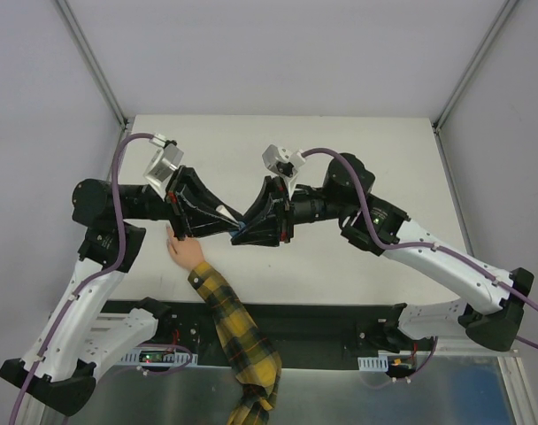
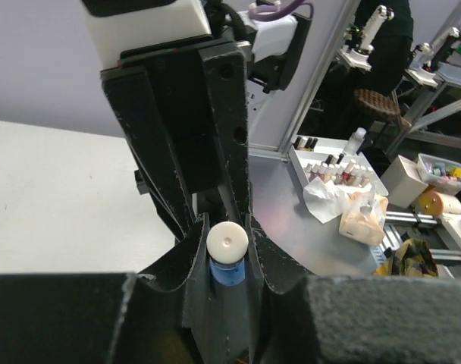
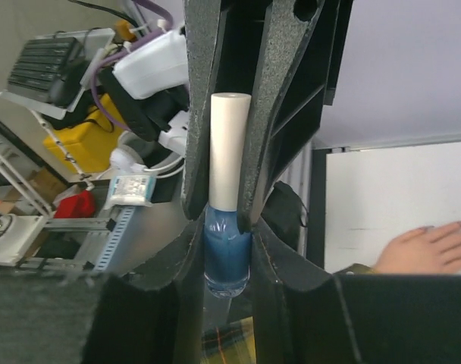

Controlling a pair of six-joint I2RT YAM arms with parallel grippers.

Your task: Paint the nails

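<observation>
Above table (image 1: 357, 150): one polish bottle (image 3: 227, 254), right jaws clamping it; left jaws clamping its cap (image 3: 229, 152); one hand (image 1: 185, 251) below.

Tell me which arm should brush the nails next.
Left: the left gripper grips the white cap, and the hand lies close beside it. The right gripper holds the blue bottle.

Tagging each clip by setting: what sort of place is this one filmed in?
Likely a robotics lab: a framed white table, more robot rigs in the background, and rows of nail polish bottles on a metal bench.
</observation>
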